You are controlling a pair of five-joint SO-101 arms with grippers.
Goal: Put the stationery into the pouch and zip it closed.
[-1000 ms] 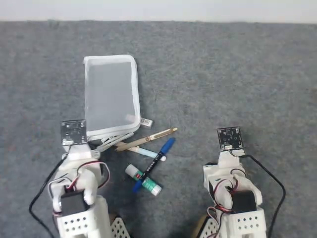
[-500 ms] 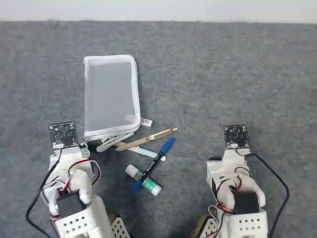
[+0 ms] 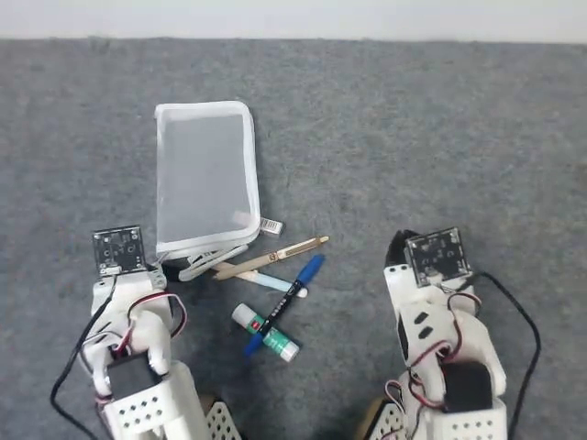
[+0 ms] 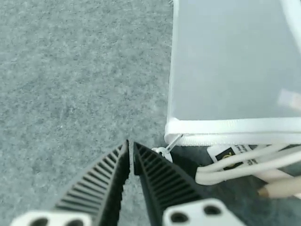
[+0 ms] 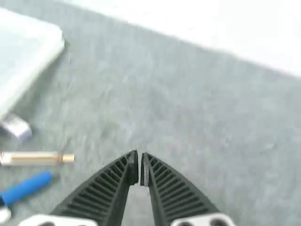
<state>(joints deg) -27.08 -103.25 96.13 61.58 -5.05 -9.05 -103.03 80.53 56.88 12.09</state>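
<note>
The translucent white pouch [image 3: 204, 174] lies flat at the left of the grey carpet. Its metal zipper pull [image 4: 164, 150] sits at the near corner, just beside the tips of my left gripper [image 4: 130, 147], which is shut on nothing. By the pouch's near edge lie a beige pen [image 3: 273, 256], a blue pen [image 3: 286, 302] and a glue stick [image 3: 266, 333] crossed under it. My right gripper [image 5: 139, 159] is shut and empty, held above bare carpet to the right of the beige pen [image 5: 37, 158] and the blue pen [image 5: 26, 187].
A small barcode tag [image 3: 271, 225] lies by the pouch's near right corner. White cords or pens [image 4: 244, 160] poke out at the pouch's near edge. The left arm [image 3: 128, 321] and the right arm [image 3: 440, 339] stand at the front edge. Bare carpet [image 3: 440, 137] stretches right and behind.
The left arm swung left to the pouch's near left corner, then held still. The right arm has pushed forward and turned slightly left, so its dark gripper now shows.
</note>
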